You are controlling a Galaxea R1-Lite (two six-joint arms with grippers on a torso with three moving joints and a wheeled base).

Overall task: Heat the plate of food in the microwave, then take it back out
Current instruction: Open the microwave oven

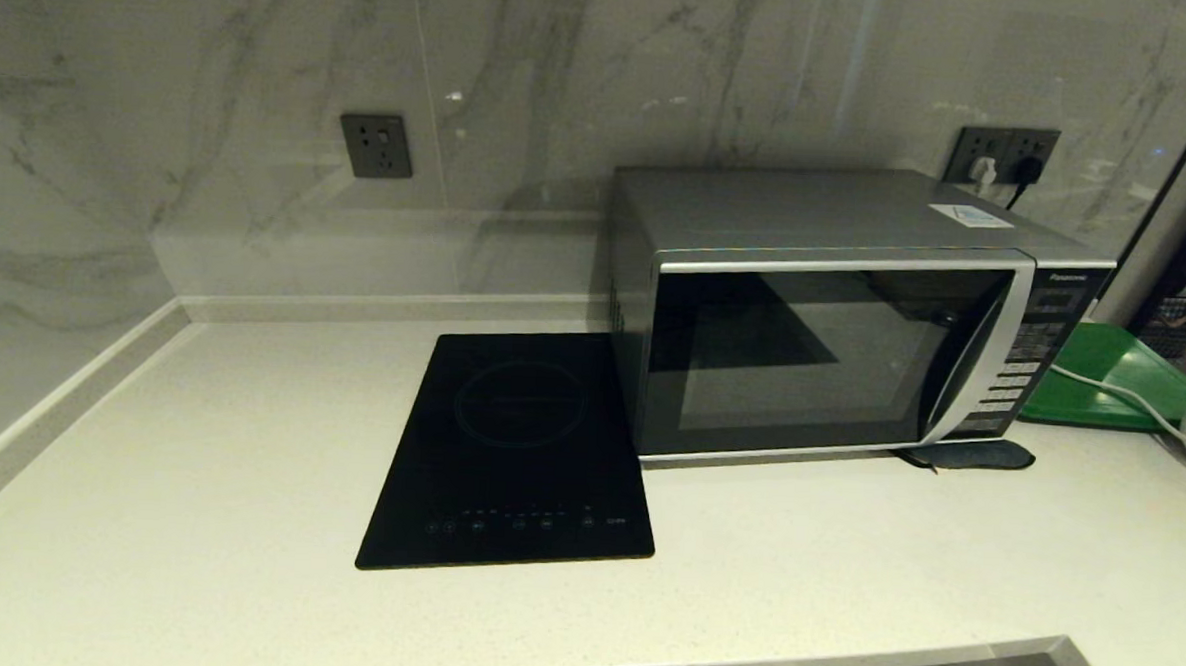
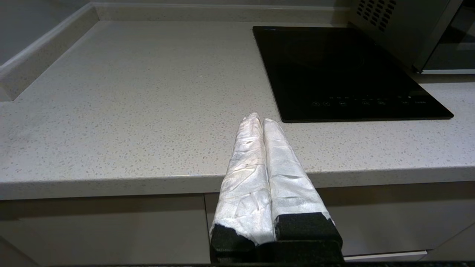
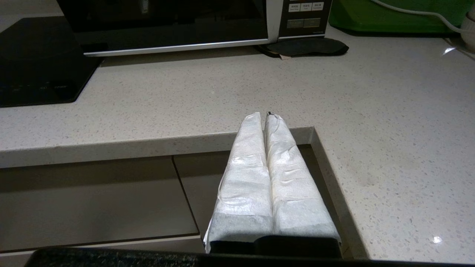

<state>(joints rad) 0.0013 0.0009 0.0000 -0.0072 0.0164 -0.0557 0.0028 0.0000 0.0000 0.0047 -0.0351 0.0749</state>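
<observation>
Holding both my white-wrapped left gripper (image 2: 259, 120) and right gripper (image 3: 264, 118) pressed closed and empty-handed off the countertop's (image 1: 196, 476) front edge, I am facing the door-closed silver-grey microwave (image 1: 834, 324) standing toward its back right.

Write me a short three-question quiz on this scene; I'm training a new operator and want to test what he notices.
1. True or false: the microwave door is shut.
2. What lies flat on the counter directly left of the microwave?
A. a green tray
B. a black cooktop
C. a white bowl
3. Fill in: both the left gripper and the right gripper are ____ and hold nothing.

Key:
1. True.
2. B: the cooktop sits beside the microwave's left side; the green tray is on its right.
3. shut. Also note: no plate of food shows in any view.
</observation>
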